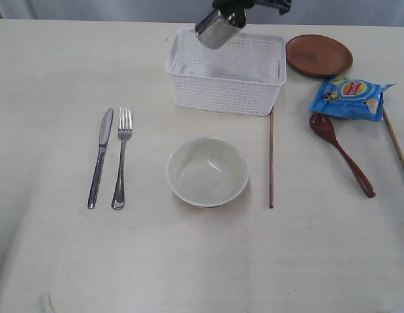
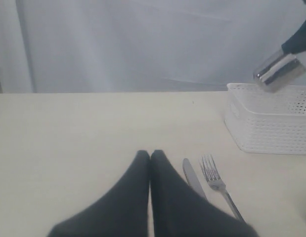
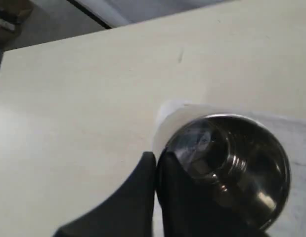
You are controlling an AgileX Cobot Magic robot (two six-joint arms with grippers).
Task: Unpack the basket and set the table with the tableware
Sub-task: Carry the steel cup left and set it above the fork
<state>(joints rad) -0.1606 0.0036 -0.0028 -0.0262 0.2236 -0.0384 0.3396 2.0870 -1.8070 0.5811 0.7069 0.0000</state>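
While pinching the cup in the right gripper over the basket, left gripper pressed together empty, nears the end: knife, fork, bowl laid, cup unplaced.

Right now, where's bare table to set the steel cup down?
Bare: the wide stretch left of the knife, the gap between fork and bowl, and the whole front area below them. Crowded: right of the basket, among plate, chip bag, spoon and chopsticks.

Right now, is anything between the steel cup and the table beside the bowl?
Nothing visible blocks it. The right gripper holds the steel cup over the basket, apparently above its rim.
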